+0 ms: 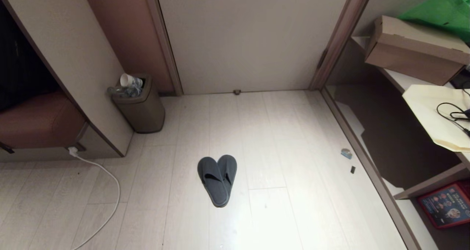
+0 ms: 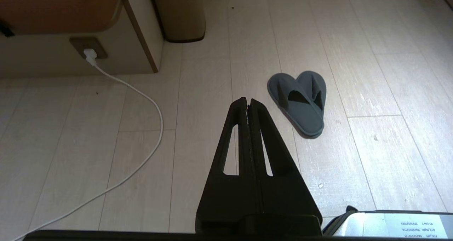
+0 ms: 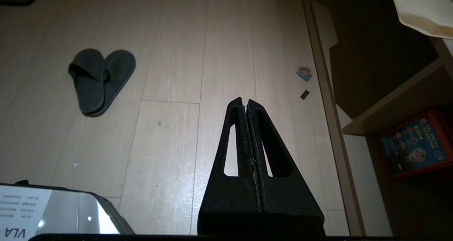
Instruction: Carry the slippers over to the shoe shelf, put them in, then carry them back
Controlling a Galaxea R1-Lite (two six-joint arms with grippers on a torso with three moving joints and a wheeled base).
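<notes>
The dark grey slippers (image 1: 217,179) lie on the pale floor in the middle of the room. Their heels overlap and their toes splay apart toward the door. They also show in the left wrist view (image 2: 300,101) and the right wrist view (image 3: 97,80). Low on the right, under the desk counter, is the shoe shelf (image 1: 349,119), a shallow cubby with a pale base. Neither arm is in the head view. My left gripper (image 2: 247,100) is shut and empty above the floor, short of the slippers. My right gripper (image 3: 245,100) is shut and empty, well to their right.
A taupe waste bin (image 1: 141,107) holding a cup stands by the left unit. A white cable (image 1: 110,191) loops from a socket across the left floor. Small scraps (image 1: 346,153) lie near the right unit. A cardboard box (image 1: 411,48) sits on the counter; a red box (image 1: 446,204) sits below.
</notes>
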